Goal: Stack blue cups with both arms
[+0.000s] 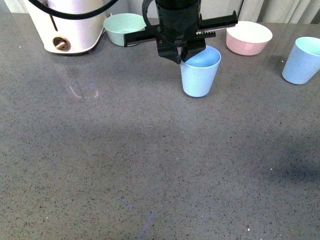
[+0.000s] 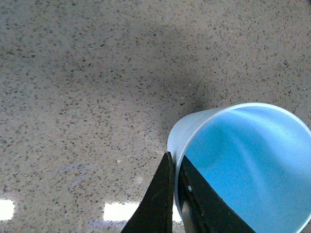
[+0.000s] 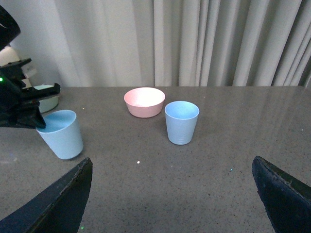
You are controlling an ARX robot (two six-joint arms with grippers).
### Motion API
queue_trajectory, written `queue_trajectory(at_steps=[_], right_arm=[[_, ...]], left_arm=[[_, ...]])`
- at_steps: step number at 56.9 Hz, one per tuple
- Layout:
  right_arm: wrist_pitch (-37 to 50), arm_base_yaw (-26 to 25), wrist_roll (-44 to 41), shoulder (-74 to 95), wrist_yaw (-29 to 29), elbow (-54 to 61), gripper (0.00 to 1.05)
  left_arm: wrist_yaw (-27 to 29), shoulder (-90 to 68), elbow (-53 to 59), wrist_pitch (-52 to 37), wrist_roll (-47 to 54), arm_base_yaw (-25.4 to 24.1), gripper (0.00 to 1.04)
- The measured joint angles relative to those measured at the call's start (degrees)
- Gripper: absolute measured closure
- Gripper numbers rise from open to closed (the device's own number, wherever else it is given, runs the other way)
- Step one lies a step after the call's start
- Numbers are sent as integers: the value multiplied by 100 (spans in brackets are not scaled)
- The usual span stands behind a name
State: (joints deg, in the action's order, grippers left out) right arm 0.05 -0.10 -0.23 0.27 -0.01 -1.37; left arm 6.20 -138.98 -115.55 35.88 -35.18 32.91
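One light blue cup (image 1: 200,72) stands upright at the back middle of the grey counter. My left gripper (image 1: 182,54) is shut on its near-left rim, one finger inside and one outside, as the left wrist view shows at the cup (image 2: 243,160) and the gripper (image 2: 176,167). The second blue cup (image 1: 302,60) stands upright at the far right, free. In the right wrist view it (image 3: 181,121) stands ahead of my right gripper (image 3: 172,194), which is open wide and empty; the held cup (image 3: 62,133) is off to the side.
A pink bowl (image 1: 248,37) sits between the two cups at the back. A pale green bowl (image 1: 124,27) and a white appliance (image 1: 65,25) stand at the back left. Curtains hang behind the counter (image 1: 150,165).
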Motion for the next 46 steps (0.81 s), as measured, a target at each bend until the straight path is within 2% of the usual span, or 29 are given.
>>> queue_trajectory(at_steps=[17, 31, 46], right_arm=[[0, 0, 0, 0, 0, 0, 9], [0, 0, 0, 0, 0, 0, 9], [0, 0, 2, 0, 2, 0, 9]], left_arm=[[129, -133, -160, 81, 31, 138, 102], [120, -59, 31, -63, 39, 203, 50], [66, 350, 44, -179, 31, 229, 13]])
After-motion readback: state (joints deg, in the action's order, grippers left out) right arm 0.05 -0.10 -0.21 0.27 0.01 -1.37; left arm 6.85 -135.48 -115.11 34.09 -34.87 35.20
